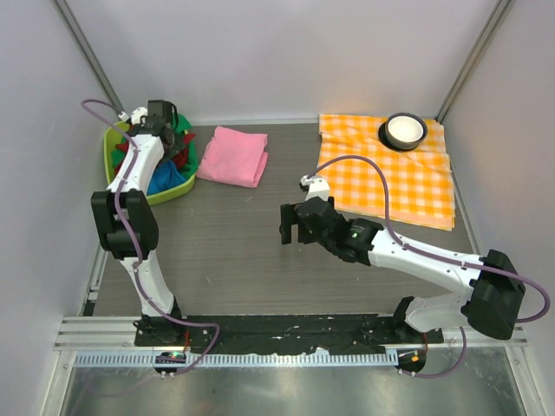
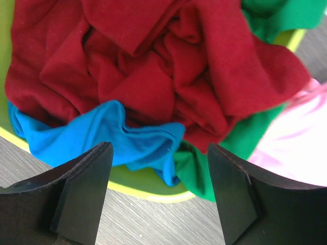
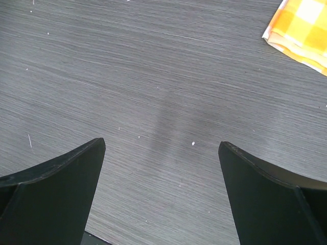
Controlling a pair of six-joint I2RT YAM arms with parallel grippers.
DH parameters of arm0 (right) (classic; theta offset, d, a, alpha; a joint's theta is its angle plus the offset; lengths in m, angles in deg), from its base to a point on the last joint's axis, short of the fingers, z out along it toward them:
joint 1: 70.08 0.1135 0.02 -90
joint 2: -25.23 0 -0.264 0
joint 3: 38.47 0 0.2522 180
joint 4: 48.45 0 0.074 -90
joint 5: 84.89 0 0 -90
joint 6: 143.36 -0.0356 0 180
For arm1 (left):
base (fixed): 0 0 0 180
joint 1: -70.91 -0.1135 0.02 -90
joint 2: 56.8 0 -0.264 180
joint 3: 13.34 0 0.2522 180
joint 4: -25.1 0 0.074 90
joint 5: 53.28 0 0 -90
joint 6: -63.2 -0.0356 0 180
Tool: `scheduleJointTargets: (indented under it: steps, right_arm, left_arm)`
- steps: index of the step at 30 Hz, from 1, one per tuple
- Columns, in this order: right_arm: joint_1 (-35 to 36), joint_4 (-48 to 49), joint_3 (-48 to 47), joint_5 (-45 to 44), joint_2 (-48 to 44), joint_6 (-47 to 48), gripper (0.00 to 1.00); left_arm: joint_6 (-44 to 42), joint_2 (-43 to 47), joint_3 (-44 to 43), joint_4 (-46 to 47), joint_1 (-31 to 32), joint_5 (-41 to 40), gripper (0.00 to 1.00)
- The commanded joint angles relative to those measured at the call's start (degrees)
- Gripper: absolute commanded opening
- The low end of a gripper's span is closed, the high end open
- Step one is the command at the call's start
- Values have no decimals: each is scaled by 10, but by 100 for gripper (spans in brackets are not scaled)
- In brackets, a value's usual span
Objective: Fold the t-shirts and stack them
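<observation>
A lime-green basket (image 1: 107,149) at the far left holds crumpled t-shirts: a red one (image 2: 153,56) on top, a bright blue one (image 2: 102,132) at the near rim and a green one (image 2: 245,138) beside it. The pink t-shirt (image 1: 232,156) lies folded on the table just right of the basket and also shows in the left wrist view (image 2: 301,153). My left gripper (image 1: 170,121) hangs open and empty above the basket's near rim (image 2: 148,191), its midpoint (image 2: 159,153) over the blue shirt. My right gripper (image 1: 290,224) is open and empty over bare table (image 3: 162,145).
An orange-and-white checked cloth (image 1: 390,169) lies at the back right with a black-rimmed white bowl (image 1: 405,130) on its far edge. Its corner shows in the right wrist view (image 3: 301,30). Walls enclose the table on the left, back and right.
</observation>
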Motion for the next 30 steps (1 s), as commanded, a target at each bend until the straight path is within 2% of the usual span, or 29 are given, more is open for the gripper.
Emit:
scheduleJointTargets:
  steps: [1,5,10,12,14,21,27,28,30]
  right_arm:
    - [4,39,2,-12,-18,-2,100]
    - [4,45,3,-13,-10,-1,100]
    - [4,47,-4,-9,4,-3,100]
    - [4,47,-3,-12,6,-7,100]
    - [4,48,-2,-12,7,-7,100]
    - [7,56,7,-8,-8,-19,100]
    - [18,54,21,-5,-27,-31,100]
    - [20,54,26,-4,-33,-32,100]
    - [26,45,27,-8,-41,-39,100]
  left_arm:
    - [19,-24,-22,-5,-23,-28,77]
    - [20,-31,0,11,-25,-19,70]
    - [12,-43,8,16,-26,-16,53]
    - [7,-49,8,14,-26,-14,29]
    - [6,-47,15,16,-25,-11,0]
    - [15,10,68,33,-25,6,0]
    - [50,194,128,88,-20,44,0]
    - [53,236,110,85,-19,49,0]
    - [51,259,67,72,-19,63,0]
